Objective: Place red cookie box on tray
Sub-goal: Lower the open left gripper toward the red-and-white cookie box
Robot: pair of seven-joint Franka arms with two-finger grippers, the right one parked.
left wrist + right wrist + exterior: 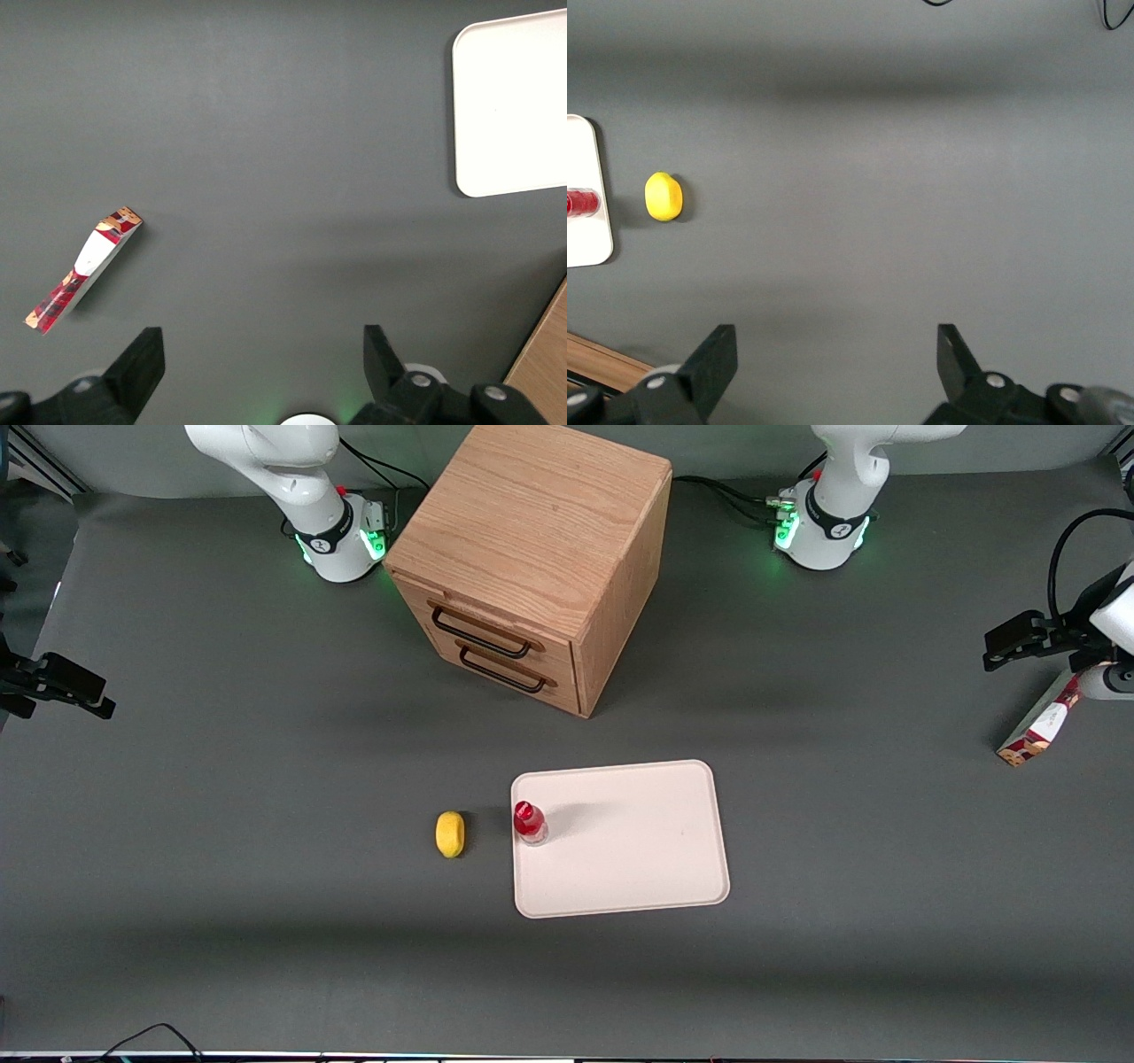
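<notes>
The red cookie box (1038, 733) rests on the grey table at the working arm's end, its cookie-picture end nearest the front camera; the arm hides its other end. In the left wrist view the whole box (84, 270) lies slantwise on the cloth. My gripper (263, 354) hangs open above the table with only bare cloth between its fingers (142, 359); the box lies off to one side of them, untouched. In the front view the gripper (1019, 646) hovers high above the table, to one side of the box. The cream-white tray (638, 841) lies flat mid-table, well apart from the box.
A small red-capped bottle (529, 821) stands on the tray's edge toward the parked arm. A yellow lemon (450, 833) lies on the table beside it. A wooden two-drawer cabinet (532, 558) stands farther from the front camera than the tray.
</notes>
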